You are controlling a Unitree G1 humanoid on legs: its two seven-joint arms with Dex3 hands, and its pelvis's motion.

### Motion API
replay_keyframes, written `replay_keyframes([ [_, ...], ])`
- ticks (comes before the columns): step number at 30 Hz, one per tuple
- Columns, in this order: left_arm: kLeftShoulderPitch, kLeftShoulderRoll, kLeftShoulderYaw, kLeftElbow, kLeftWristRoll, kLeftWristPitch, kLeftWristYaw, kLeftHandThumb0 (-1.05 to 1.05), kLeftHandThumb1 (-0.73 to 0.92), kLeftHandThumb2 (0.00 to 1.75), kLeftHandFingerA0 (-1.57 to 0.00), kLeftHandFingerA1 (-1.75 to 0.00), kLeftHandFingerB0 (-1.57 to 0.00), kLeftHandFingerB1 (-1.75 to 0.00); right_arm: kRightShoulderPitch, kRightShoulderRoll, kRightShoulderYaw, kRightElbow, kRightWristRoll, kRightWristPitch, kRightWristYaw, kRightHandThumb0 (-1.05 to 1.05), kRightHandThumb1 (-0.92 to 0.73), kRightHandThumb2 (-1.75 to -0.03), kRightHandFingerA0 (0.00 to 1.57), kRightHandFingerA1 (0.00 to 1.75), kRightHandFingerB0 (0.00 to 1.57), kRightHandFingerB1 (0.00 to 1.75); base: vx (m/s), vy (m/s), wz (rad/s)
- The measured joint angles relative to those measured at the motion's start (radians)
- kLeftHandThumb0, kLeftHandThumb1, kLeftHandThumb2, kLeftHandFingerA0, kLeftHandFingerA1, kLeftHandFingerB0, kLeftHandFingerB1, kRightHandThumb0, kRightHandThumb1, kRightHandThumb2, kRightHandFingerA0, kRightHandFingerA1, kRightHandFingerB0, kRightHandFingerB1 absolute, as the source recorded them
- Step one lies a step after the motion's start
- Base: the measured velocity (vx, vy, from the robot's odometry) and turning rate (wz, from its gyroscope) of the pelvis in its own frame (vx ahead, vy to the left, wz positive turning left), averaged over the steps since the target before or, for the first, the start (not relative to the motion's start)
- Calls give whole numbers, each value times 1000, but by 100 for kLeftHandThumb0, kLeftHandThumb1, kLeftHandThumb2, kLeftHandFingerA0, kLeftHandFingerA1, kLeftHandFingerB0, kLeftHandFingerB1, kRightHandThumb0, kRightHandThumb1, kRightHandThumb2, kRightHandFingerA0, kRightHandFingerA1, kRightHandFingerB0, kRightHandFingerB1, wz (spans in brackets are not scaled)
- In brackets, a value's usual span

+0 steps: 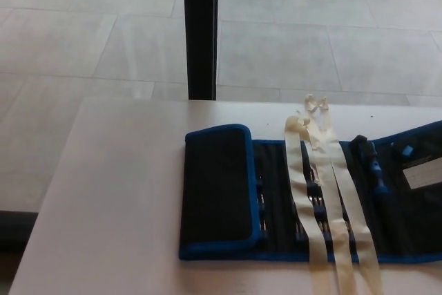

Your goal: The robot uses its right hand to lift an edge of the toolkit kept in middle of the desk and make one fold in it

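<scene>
While you look down from the head view, neither of the robot's hands shows, so you cannot tell how the fingers stand. Your toolkit (311, 202) lies flat on the pale counter (117, 198), toward the right of centre and running off the picture's right edge. It is a black fabric roll with blue piping along its borders. Its left end flap (215, 191) is already folded over onto the body, forming a plain black panel with a blue rim that covers the pockets beneath. Right of that flap you see rows of small tools in dark pockets, too dim to name. Three cream ribbon ties (331, 198) cross the roll from its far edge to the near edge and hang past the bottom of the frame; their far ends bunch just beyond the roll's far border. Farther right sits a blue-handled tool (375, 169), and a white label (423, 173) near the right edge. Beyond the counter's far edge stands a black post (201, 29) on a grey tiled floor (311, 39).
</scene>
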Motion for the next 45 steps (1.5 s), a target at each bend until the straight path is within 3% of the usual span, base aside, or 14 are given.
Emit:
replay_keyframes([
  [2,0,0,1,1,-1,0,0,-75,89,66,-46,-68,-43,-58,16,-1,36,33,-19,0,17,-62,-62,-92,50,60,31,50,0,0,0],
  [7,0,0,4,2,-4,0,0,-75,91,67,-48,-68,-37,-51,27,-18,87,115,-60,-5,50,-57,-78,-63,53,49,36,38,0,0,0],
  [8,0,0,3,2,-4,0,0,-73,69,108,-44,-69,-31,-58,28,-23,95,126,-67,-7,55,-60,-62,-95,50,61,33,51,0,0,0],
  [10,0,0,2,2,-4,0,0,-75,90,67,-44,-67,-32,-48,32,-32,110,142,-82,-10,64,-58,-62,-93,51,61,35,52,0,0,0],
  [13,1,0,3,2,-4,0,0,-76,91,68,-44,-68,-33,-49,39,-35,129,157,-102,-11,70,-58,-63,-93,49,60,35,51,0,0,0],
  [15,1,0,1,2,-4,0,0,-73,70,109,-44,-69,-31,-58,46,-40,143,167,-115,-11,80,-57,-62,-94,51,61,35,51,0,0,0],
  [16,1,0,0,1,-4,0,0,-75,90,66,-46,-66,-34,-49,48,-41,147,171,-120,-11,83,-54,-77,-60,55,49,42,38,0,0,0],
  [19,2,0,-2,2,-3,0,0,-76,90,66,-47,-66,-35,-49,50,-46,167,186,-143,-20,90,-59,-62,-94,51,62,37,53,0,0,0],
  [21,2,0,-2,2,-4,0,0,-76,90,66,-47,-66,-35,-49,50,-48,179,187,-153,-29,95,-59,-62,-94,51,62,37,53,0,0,0],
  [22,3,0,-2,2,-4,0,0,-78,89,66,-48,-72,-37,-52,50,-48,183,188,-158,-33,98,-56,-73,-62,64,51,46,41,0,0,0],
  [23,4,0,-3,2,-4,0,0,-76,91,67,-45,-69,-34,-50,50,-48,186,188,-162,-34,99,-59,-60,-93,55,62,38,52,0,0,0],
  [40,5,1,-13,2,-3,0,0,-77,90,66,-45,-69,-33,-51,49,-35,349,-7,-225,73,110,-58,-70,-65,55,52,42,44,0,0,0],
  [41,4,1,-13,2,-3,0,-1,-74,69,108,-46,-70,-31,-58,45,-35,356,-17,-228,85,111,-57,-75,-62,58,50,45,42,0,0,0],
  [45,5,1,-20,3,-1,0,-1,-76,90,67,-46,-66,-33,-49,43,-35,364,-44,-234,113,111,-58,-75,-63,60,52,47,43,0,0,0],
])
